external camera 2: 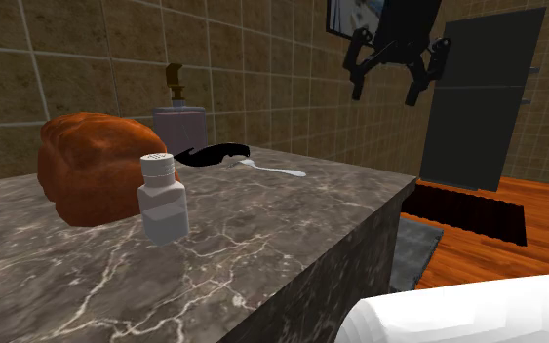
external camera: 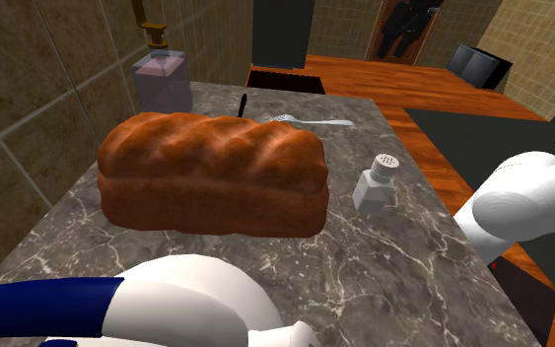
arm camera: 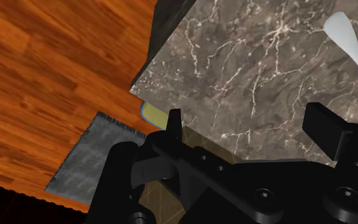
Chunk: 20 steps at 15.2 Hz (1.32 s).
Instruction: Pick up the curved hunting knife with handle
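Observation:
The black curved knife (external camera 2: 214, 154) lies flat on the marble counter (external camera 2: 292, 229), between the soap dispenser and a white fork (external camera 2: 274, 171). From the shoulder view just a thin dark sliver of the knife (external camera: 241, 103) pokes out behind the bread loaf. My black gripper (external camera 2: 386, 95) hangs high above the counter's end, well up and to the second exterior view's right of the knife. It is open with nothing between its fingers. In the wrist view the gripper (arm camera: 250, 127) looks down on the counter's corner (arm camera: 234, 76), with the fork's white end (arm camera: 349, 38) beyond one finger.
A big brown bread loaf (external camera: 211, 173) takes up the counter's middle. A white shaker (external camera: 376, 182) stands beside it, and a soap dispenser (external camera: 163, 79) stands by the tiled wall. A grey mat (arm camera: 91, 156) lies on the wooden floor past the counter's end.

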{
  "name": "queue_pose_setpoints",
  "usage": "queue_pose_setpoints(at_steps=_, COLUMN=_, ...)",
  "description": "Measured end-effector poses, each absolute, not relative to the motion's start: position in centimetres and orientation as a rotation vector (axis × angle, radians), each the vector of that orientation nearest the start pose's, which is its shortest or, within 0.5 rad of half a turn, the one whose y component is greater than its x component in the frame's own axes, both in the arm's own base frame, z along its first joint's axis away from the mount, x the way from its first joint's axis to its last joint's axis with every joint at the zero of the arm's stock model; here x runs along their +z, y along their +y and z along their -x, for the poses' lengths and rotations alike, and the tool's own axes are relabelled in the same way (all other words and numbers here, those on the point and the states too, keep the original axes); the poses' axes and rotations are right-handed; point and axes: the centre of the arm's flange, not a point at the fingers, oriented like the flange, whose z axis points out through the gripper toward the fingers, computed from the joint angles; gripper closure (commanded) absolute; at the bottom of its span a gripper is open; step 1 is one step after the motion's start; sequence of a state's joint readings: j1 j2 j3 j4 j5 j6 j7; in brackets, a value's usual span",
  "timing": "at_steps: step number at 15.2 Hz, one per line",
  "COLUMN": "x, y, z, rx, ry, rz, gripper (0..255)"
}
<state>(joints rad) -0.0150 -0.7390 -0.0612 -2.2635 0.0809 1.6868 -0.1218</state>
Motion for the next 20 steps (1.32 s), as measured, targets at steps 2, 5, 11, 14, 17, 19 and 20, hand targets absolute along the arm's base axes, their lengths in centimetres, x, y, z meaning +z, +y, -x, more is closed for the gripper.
queue_pose_setpoints(at_steps=2, x=62.9, y=-1.8, z=-33.2, rx=-0.258, ry=-0.067, rz=3.025, gripper=0)
queue_pose_setpoints(at_steps=5, x=62.3, y=1.8, z=-33.6, rx=-0.247, ry=0.035, rz=3.039, gripper=0)
queue_pose_setpoints(at_steps=11, x=60.7, y=9.6, z=-36.2, rx=-0.218, ry=0.284, rz=3.056, gripper=0)
queue_pose_setpoints(at_steps=14, x=59.8, y=13.8, z=-37.6, rx=-0.203, ry=0.408, rz=3.057, gripper=0)
queue_pose_setpoints(at_steps=17, x=58.7, y=17.0, z=-39.5, rx=-0.188, ry=0.537, rz=3.053, gripper=0)
queue_pose_setpoints(at_steps=19, x=57.9, y=19.5, z=-40.9, rx=-0.178, ry=0.620, rz=3.048, gripper=0)
queue_pose_setpoints(at_steps=20, x=57.5, y=20.7, z=-41.7, rx=-0.172, ry=0.663, rz=3.044, gripper=0)
